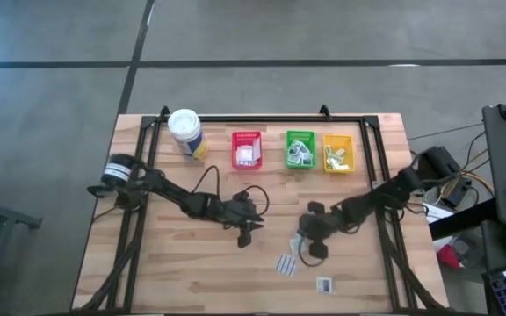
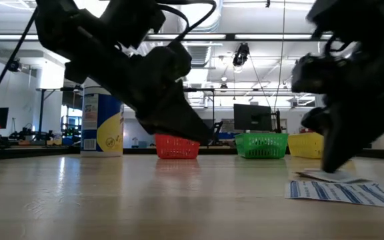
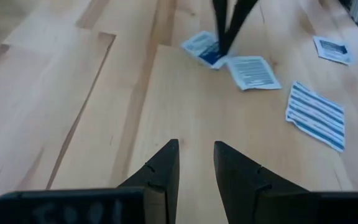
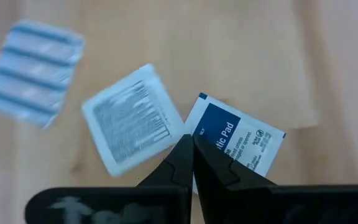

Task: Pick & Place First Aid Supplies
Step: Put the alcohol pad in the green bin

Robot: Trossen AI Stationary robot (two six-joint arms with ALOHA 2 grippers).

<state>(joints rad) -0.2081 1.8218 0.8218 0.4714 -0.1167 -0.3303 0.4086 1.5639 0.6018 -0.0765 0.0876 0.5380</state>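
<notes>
Your right pincer (image 4: 192,149) is pinched together on the near edge of the blue-printed packet (image 4: 238,149), which lies flat on the worktop (image 1: 174,263) directly under it. The left pincer (image 3: 196,165), fingers apart, hovers farther off.

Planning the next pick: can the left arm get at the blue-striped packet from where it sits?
Probably yes. The left pincer hangs open over bare wood, and the blue-striped packet lies flat and uncovered. The right pincer, shut at the blue-print packet nearby, could crowd the approach.
</notes>
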